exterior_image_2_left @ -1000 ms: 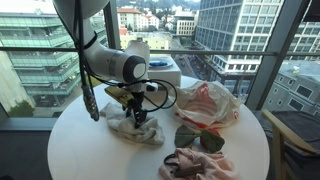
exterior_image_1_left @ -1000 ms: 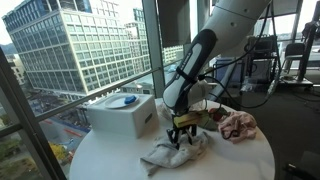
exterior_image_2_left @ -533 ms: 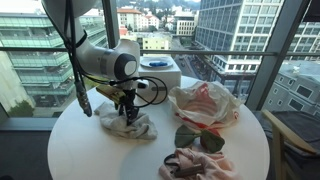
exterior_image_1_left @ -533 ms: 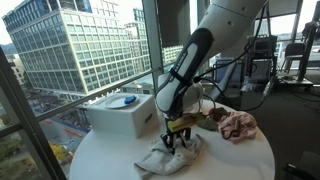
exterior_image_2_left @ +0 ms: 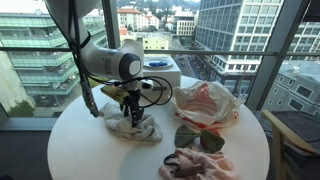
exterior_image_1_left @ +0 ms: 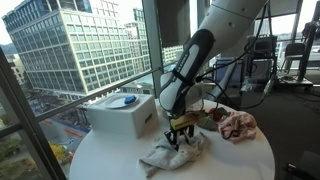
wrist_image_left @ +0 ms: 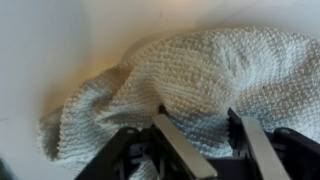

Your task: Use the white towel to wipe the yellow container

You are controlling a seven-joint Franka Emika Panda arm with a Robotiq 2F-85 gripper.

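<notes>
Since half a second ago your gripper (exterior_image_2_left: 135,118) has slid a little way back from the table's window edge, and the white towel (exterior_image_2_left: 151,131) has come along with it, ending close to where both sat a second ago.

You now have the gripper pointing down at the round white table (exterior_image_2_left: 80,150), just in front of the white box with the small blue object on top. In the wrist view the two fingers (wrist_image_left: 176,146) stand partly apart with a bunched fold of the white towel (wrist_image_left: 190,70) pinched between them, so the gripper (wrist_image_left: 198,118) is clamped on the towel. The rest of the towel (exterior_image_1_left: 163,156) lies crumpled on the table (exterior_image_1_left: 240,160), spreading out from the gripper (exterior_image_1_left: 181,140) on the side away from the white box (exterior_image_1_left: 120,115).

Farther from the box than the towel lies a pink cloth (exterior_image_1_left: 238,125), well apart from it. A crinkled clear bag (exterior_image_2_left: 205,103) sits beside the box, clear of the towel.
</notes>
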